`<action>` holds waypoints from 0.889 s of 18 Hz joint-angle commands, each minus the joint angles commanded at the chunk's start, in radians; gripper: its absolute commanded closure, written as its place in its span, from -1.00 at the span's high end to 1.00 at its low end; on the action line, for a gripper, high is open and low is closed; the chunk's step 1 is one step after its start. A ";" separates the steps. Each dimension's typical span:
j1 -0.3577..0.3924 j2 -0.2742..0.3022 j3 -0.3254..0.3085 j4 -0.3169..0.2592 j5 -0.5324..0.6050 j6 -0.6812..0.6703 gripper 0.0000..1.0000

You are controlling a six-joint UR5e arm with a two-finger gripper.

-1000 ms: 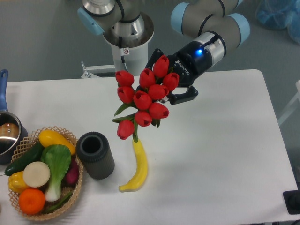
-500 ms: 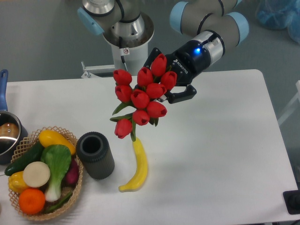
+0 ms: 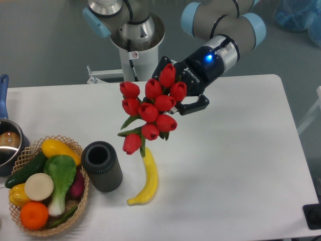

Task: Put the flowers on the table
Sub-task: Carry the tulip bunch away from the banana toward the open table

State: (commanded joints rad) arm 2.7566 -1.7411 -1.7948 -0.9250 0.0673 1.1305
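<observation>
Pinching the flowers (image 3: 150,108) aloft, the fingers (image 3: 176,90) are risking dropping buds onto the banana (image 3: 146,178) just below; desk (image 3: 235,150) space lying beside.

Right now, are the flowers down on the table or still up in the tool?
Up in the tool. The flowers are clamped at its black fingers, buds hanging over the banana; nothing shows them resting on the table.

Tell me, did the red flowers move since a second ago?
Yes, a little. The black two-finger gripper, still shut on the bunch of red artificial tulips, carried it slightly down in the picture. Nothing was let go. The yellow banana, dark cylindrical cup and woven basket of vegetables stayed put.
</observation>
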 joint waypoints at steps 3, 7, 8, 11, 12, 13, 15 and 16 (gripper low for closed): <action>-0.006 -0.029 0.008 0.000 0.066 0.032 -0.10; -0.008 -0.034 -0.005 -0.002 0.149 0.074 -0.11; -0.009 -0.034 -0.008 -0.002 0.179 0.081 -0.11; -0.006 -0.034 -0.008 -0.003 0.258 0.087 -0.17; -0.006 -0.034 -0.005 -0.003 0.278 0.086 -0.19; -0.005 -0.035 -0.003 -0.003 0.295 0.087 -0.19; -0.003 -0.044 0.000 -0.003 0.319 0.087 -0.19; 0.000 -0.048 -0.002 -0.003 0.333 0.087 -0.19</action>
State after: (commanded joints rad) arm 2.7565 -1.7886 -1.7963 -0.9281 0.4002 1.2180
